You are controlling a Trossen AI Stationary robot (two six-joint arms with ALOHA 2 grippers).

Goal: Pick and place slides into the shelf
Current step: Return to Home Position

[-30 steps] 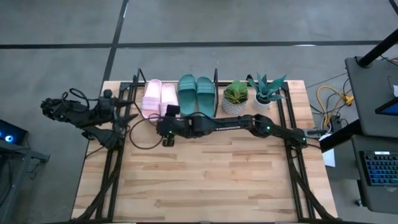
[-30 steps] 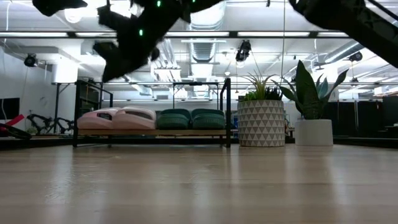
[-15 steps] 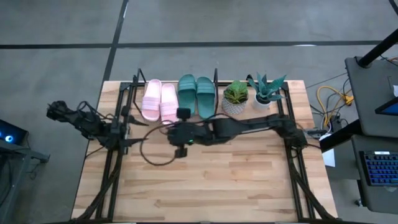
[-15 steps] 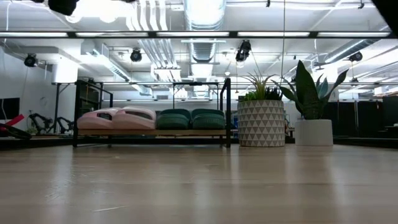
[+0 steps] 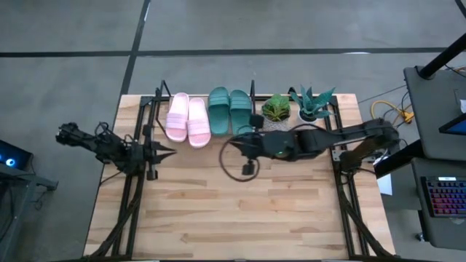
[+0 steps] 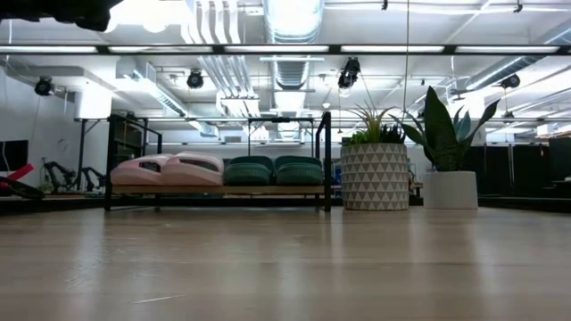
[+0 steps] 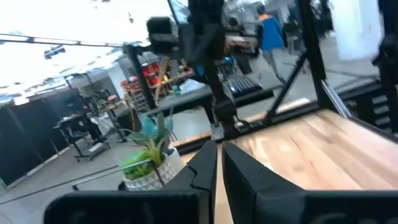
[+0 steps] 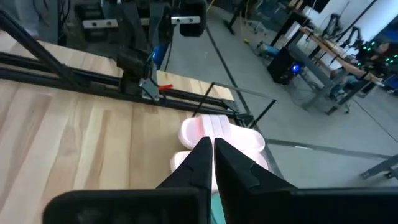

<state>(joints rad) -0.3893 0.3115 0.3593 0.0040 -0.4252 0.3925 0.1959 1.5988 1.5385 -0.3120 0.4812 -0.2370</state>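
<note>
All four slides sit on the shelf (image 5: 156, 104) along the far edge of the table (image 5: 240, 211), side by side in one row: the two pink slides (image 5: 187, 119) at the left end and the two green slides (image 5: 229, 110) at the right. The low view shows the same order, with the pink slides (image 6: 168, 169) and green slides (image 6: 272, 169) lying flat on the wooden board of the shelf (image 6: 214, 190) between its black posts. Just right of the shelf stand a leafy plant in a patterned pot (image 5: 275, 110) and, beside it, a spiky plant in a white pot (image 5: 313, 103). The right gripper (image 5: 237, 138) hangs over the table just in front of the green slides, its arm stretching in from the right edge. In its wrist view the fingers (image 8: 202, 158) are pressed together with nothing between them, pointing toward the pink slides (image 8: 214, 134). The left gripper (image 5: 166, 151) waits at the table's left side, near the pink end of the shelf but apart from it. Its fingers (image 7: 205, 171) too are closed and empty – only a thin slit shows between them.
</note>
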